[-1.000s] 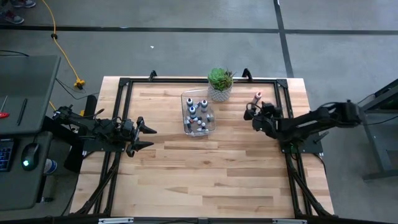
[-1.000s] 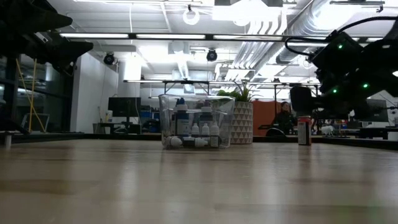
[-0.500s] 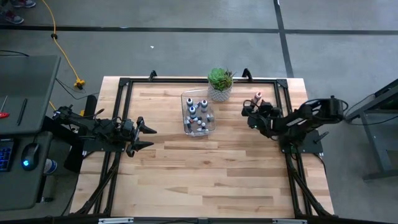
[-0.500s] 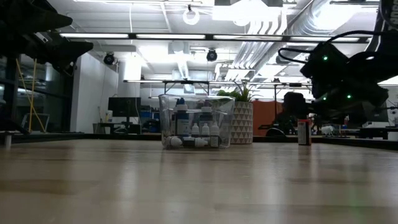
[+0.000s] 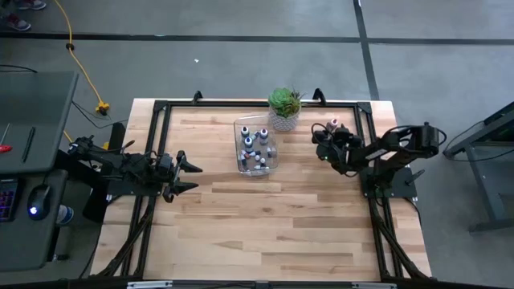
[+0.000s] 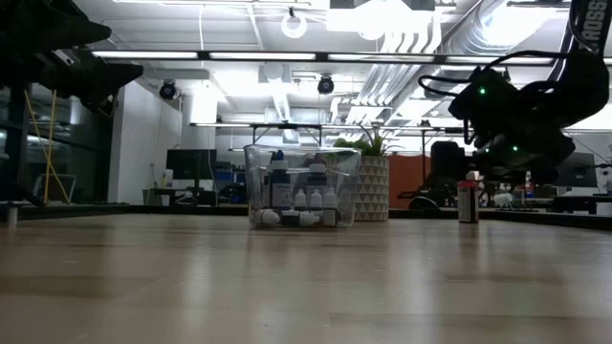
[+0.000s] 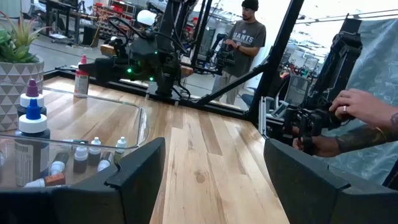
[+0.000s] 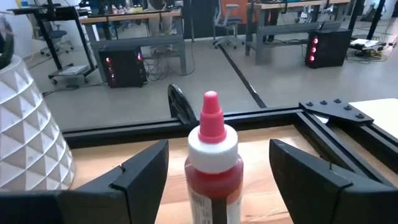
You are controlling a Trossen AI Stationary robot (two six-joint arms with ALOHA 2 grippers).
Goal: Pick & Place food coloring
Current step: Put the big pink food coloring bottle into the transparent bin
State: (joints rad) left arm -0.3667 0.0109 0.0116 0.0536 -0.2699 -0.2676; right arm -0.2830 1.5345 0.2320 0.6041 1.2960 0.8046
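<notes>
Red food coloring bottle (image 8: 213,169) is standing upright on the counter (image 5: 265,217) near its far right corner, lining up between the spread fingers of the right end effector (image 5: 323,141), untouched. Other dropper bottles (image 5: 254,149) are sitting in the clear bin (image 5: 239,160) beside the potted succulent (image 5: 284,107). Left end effector (image 5: 191,177) is hovering open at the counter's left edge.

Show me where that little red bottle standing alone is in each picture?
High view: red bottle, right of the potted succulent.
Low view, right of the pot.
Left wrist view, beyond the clear bin.
Right wrist view, centre, between the right gripper fingers.
Shared landmark: the succulent's pot.
</notes>
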